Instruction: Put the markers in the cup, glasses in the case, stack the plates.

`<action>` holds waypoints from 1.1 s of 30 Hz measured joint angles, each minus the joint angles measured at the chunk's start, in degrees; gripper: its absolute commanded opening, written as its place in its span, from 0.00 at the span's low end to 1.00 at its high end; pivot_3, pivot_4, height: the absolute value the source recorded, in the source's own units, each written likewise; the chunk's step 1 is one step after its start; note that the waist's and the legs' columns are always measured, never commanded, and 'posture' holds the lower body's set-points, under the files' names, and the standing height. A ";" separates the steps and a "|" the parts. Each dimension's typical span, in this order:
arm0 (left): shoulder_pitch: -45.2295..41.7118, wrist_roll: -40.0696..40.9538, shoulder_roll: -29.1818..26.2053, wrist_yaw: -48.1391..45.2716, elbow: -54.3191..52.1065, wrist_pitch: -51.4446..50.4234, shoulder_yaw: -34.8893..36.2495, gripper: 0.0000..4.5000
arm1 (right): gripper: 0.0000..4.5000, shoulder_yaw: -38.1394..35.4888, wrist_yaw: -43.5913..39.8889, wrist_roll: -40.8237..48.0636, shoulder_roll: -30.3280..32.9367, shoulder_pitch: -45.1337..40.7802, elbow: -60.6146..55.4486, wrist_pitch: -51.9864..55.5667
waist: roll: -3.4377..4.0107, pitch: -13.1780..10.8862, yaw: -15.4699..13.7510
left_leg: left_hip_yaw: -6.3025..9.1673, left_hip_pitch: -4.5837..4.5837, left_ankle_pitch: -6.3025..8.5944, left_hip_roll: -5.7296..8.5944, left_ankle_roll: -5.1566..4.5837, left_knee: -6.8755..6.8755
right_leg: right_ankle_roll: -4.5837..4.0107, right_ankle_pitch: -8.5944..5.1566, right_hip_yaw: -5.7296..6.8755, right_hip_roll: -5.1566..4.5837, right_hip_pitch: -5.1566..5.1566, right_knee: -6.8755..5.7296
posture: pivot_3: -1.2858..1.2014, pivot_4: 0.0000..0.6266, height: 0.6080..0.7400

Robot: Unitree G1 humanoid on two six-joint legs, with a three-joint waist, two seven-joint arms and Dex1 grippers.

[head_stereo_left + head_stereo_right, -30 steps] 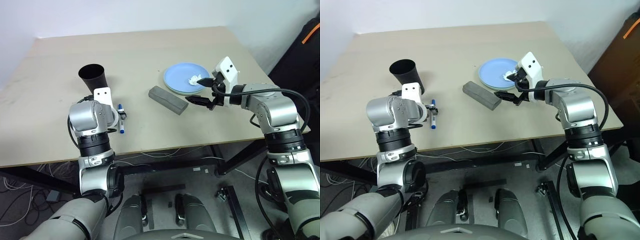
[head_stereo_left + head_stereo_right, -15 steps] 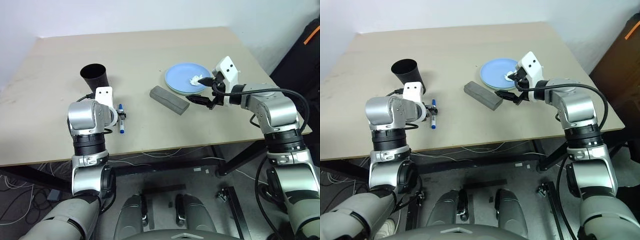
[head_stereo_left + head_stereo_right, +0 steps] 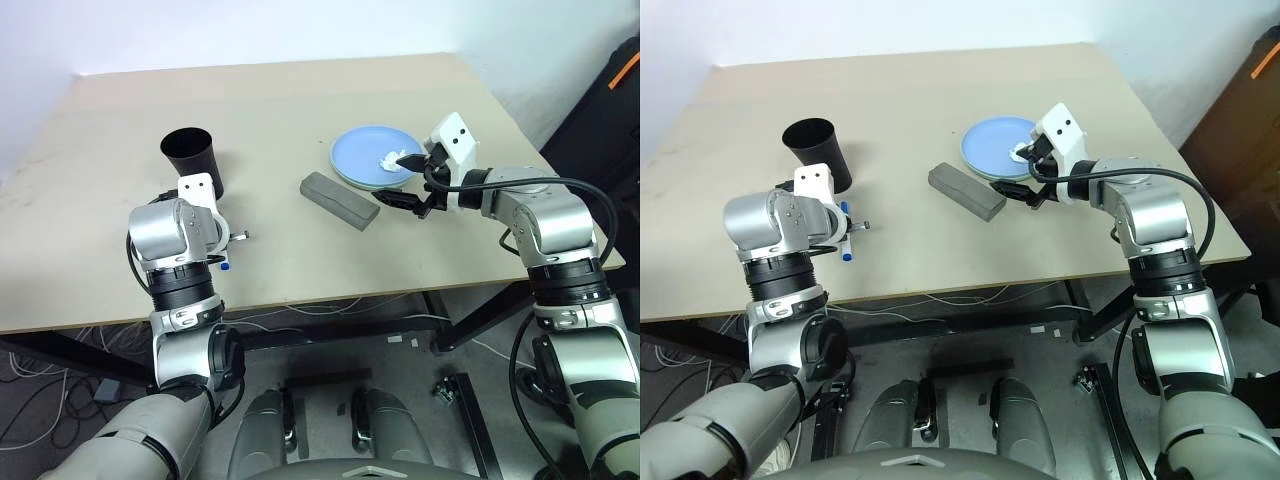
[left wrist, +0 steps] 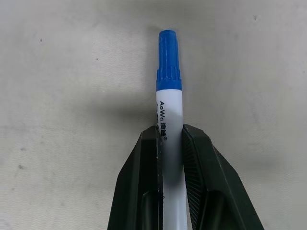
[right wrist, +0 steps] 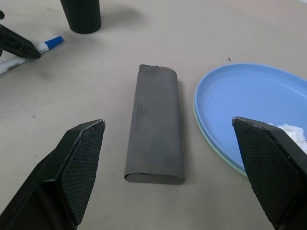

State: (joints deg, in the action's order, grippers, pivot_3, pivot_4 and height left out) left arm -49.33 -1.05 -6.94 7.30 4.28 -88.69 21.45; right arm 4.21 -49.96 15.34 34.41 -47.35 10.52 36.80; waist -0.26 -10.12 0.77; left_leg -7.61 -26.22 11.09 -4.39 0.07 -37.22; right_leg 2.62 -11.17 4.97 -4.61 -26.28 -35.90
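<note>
The left gripper (image 4: 170, 139) is now closed tight on the blue-capped marker (image 4: 169, 110). A second ago its fingers were wide open around the marker, and half a second ago they were partly closed. Now the two black fingers (image 4: 146, 163) press on both sides of the white body, and the blue cap sticks out past the tips. The marker is still low over the table (image 3: 300, 110), near the front edge, just in front of the black cup (image 3: 190, 158). The left arm has hardly moved.

The right gripper (image 5: 170, 158) is the same as before. Its fingers are spread as wide as they go, and it holds nothing. It hangs over the table by the near edge of the plates.

The grey case (image 3: 338, 201) lies closed and flat on the table, between the cup and the plates. It has not moved. The light blue plate (image 3: 365, 160) sits on top of the mint green plate (image 5: 216, 151), and only a thin green rim peeks out. A crumpled white paper wad (image 3: 386, 159) rests on the blue plate, close to the right gripper.

The cup stands upright and has not moved.
</note>
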 measured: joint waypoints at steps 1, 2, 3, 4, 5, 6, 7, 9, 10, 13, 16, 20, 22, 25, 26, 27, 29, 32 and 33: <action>0.93 0.18 -1.09 -0.90 -0.25 0.84 -2.39 0.06 | 1.00 0.00 0.01 -0.02 -0.06 0.00 0.04 0.00 | 0.01 0.00 0.05 | -0.01 0.09 0.00 0.00 0.00 0.03 | 0.01 -0.01 -0.02 0.01 0.02 -0.03 | 0.52 0.24 1.00; 2.60 0.85 -3.45 -3.02 -0.88 2.15 -6.19 0.06 | 1.00 0.00 0.01 -0.02 -0.15 0.01 0.04 -0.04 | 0.01 0.00 0.19 | -0.02 0.19 0.01 0.00 0.01 0.10 | 0.05 -0.04 -0.06 0.05 0.04 -0.07 | 0.52 0.24 1.00; 4.19 1.80 -6.14 -5.70 -1.45 3.80 -9.66 0.06 | 1.00 0.00 0.01 -0.01 -0.21 0.01 0.04 -0.07 | 0.01 0.00 0.30 | -0.02 0.27 0.02 -0.02 0.03 0.16 | 0.01 -0.03 -0.08 0.07 0.02 -0.11 | 0.52 0.24 1.00; 5.62 2.74 -8.18 -8.45 -2.02 5.67 -12.20 0.06 | 1.00 -0.03 0.00 -0.02 -0.21 0.03 0.05 -0.08 | 0.01 0.00 0.30 | -0.01 0.29 0.02 -0.05 0.03 0.22 | -0.10 0.03 -0.07 0.12 0.00 -0.09 | 0.52 0.24 1.00; 6.91 3.71 -10.10 -11.11 -2.80 7.47 -14.33 0.06 | 1.00 -0.03 -0.01 -0.01 -0.27 0.04 0.05 -0.11 | -0.01 -0.02 0.28 | 0.00 0.26 0.02 -0.10 0.04 0.27 | -0.24 0.11 -0.06 0.15 -0.07 -0.05 | 0.52 0.24 1.00; 8.41 5.06 -11.82 -14.48 -4.46 9.27 -16.41 0.06 | 1.00 -0.02 -0.05 0.00 -0.43 0.04 0.04 -0.20 | -0.03 -0.04 0.27 | 0.01 0.22 0.03 -0.12 0.04 0.30 | -0.34 0.18 -0.04 0.16 -0.13 -0.01 | 0.52 0.24 1.00; 9.42 6.34 -12.90 -17.14 -5.97 10.54 -17.49 0.06 | 1.00 -0.02 -0.06 0.00 -0.50 0.07 0.05 -0.23 | -0.02 -0.05 0.26 | 0.02 0.19 0.03 -0.14 0.04 0.31 | -0.41 0.24 -0.02 0.15 -0.15 0.03 | 0.52 0.24 1.00; 11.15 8.25 -15.63 -21.76 -9.25 13.96 -20.45 0.06 | 1.00 -0.01 -0.12 0.01 -0.91 0.06 0.05 -0.50 | 0.00 -0.06 0.20 | 0.08 0.01 0.03 -0.21 0.04 0.36 | -0.46 0.48 0.09 0.19 -0.17 0.38 | 0.52 0.24 1.00; 11.43 8.64 -16.46 -23.17 -10.04 15.41 -21.49 0.06 | 1.00 -0.01 -0.12 -0.01 -1.00 0.05 0.05 -0.58 | 0.00 -0.06 0.17 | 0.10 -0.12 0.03 -0.25 0.04 0.39 | -0.48 0.61 0.19 0.18 -0.19 0.60 | 0.52 0.24 1.00; 12.84 9.81 -17.96 -26.51 -12.26 21.54 -22.37 0.06 | 1.00 -0.01 -0.16 -0.01 -1.46 0.05 0.09 -0.79 | 0.01 -0.07 0.14 | 0.00 -0.27 0.02 -0.26 0.04 0.30 | -0.44 0.67 0.20 0.10 -0.27 0.74 | 0.52 0.24 1.00; 13.72 9.59 -17.72 -26.92 -13.66 33.52 -22.23 0.06 | 1.00 -0.01 -0.41 0.04 -1.75 0.05 0.08 -0.81 | 0.00 -0.07 0.06 | -0.11 -0.35 0.01 -0.25 0.02 0.22 | -0.37 0.61 0.11 0.11 -0.28 0.84 | 0.52 0.24 1.00; 12.16 7.66 -16.70 -24.99 -12.94 50.27 -20.71 0.06 | 1.00 -0.01 -1.10 0.11 -1.95 0.04 0.05 -0.82 | 0.00 -0.07 -0.17 | -0.18 -0.47 -0.01 -0.14 -0.24 0.20 | -0.09 0.44 0.07 0.09 -0.33 0.85 | 0.52 0.24 1.00; 10.20 6.57 -16.23 -23.57 -11.13 55.68 -20.36 0.06 | 1.00 -0.01 -1.34 0.14 -2.03 0.03 0.05 -0.82 | 0.00 -0.07 -0.26 | -0.28 -0.47 -0.01 -0.12 -0.27 0.21 | -0.02 0.40 0.08 0.10 -0.32 0.84 | 0.52 0.24 1.00; 7.81 4.30 -14.62 -19.34 -6.31 65.96 -19.69 0.06 | 1.00 -0.01 -1.83 0.55 -2.21 0.01 0.00 -0.84 | 0.00 -0.07 -0.21 | -0.30 -0.41 -0.01 -0.12 -0.28 0.19 | -0.01 0.40 0.08 0.10 -0.27 0.81 | 0.52 0.24 1.00; 7.41 3.62 -14.31 -18.08 -4.48 69.81 -19.30 0.06 | 1.00 -0.01 -1.88 0.59 -2.25 0.02 -0.09 -0.84 | 0.00 -0.07 -0.19 | -0.30 -0.39 -0.01 -0.12 -0.28 0.18 | -0.01 0.40 0.08 0.10 -0.25 0.80 | 0.52 0.24 1.00; 6.85 2.89 -13.98 -16.87 -2.31 73.56 -18.91 0.06 | 1.00 -0.01 -1.88 0.61 -2.26 0.02 -0.16 -0.83 | 0.00 -0.07 -0.12 | -0.29 -0.38 -0.01 -0.12 -0.27 0.15 | -0.02 0.39 0.08 0.10 -0.25 0.79 | 0.52 0.24 1.00; 5.38 2.05 -13.80 -15.13 2.47 79.87 -18.21 0.06 | 1.00 -0.01 -1.81 0.64 -2.42 0.04 -0.31 -0.79 | 0.00 -0.07 -0.07 | -0.29 -0.36 -0.01 -0.13 -0.27 0.13 | -0.03 0.40 0.08 0.11 -0.24 0.78 | 0.52 0.24 1.00; 2.50 1.43 -13.81 -13.21 10.17 86.63 -17.38 0.06 | 1.00 -0.01 -1.52 0.68 -2.94 0.30 -1.12 -0.64 | 0.00 -0.07 -0.14 | -0.27 -0.34 -0.01 -0.13 -0.27 0.09 | -0.03 0.40 0.08 0.10 -0.21 0.74 | 0.52 0.24 1.00; 1.32 1.10 -13.89 -12.39 13.20 88.79 -17.07 0.06 | 1.00 0.02 -1.43 0.73 -3.27 0.64 -1.92 -0.55 | -0.01 -0.07 -0.15 | -0.27 -0.35 -0.01 -0.13 -0.27 0.08 | -0.03 0.40 0.08 0.10 -0.20 0.74 | 0.52 0.24 1.00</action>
State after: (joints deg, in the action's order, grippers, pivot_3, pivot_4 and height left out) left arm -48.01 0.05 -20.83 -5.08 17.48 0.10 4.39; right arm 4.22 -51.39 16.07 31.14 -46.71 8.60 36.26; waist -0.26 -10.19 0.62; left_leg -7.88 -26.56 11.08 -4.51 -0.20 -37.14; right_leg 2.59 -10.78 5.05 -4.51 -26.48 -35.17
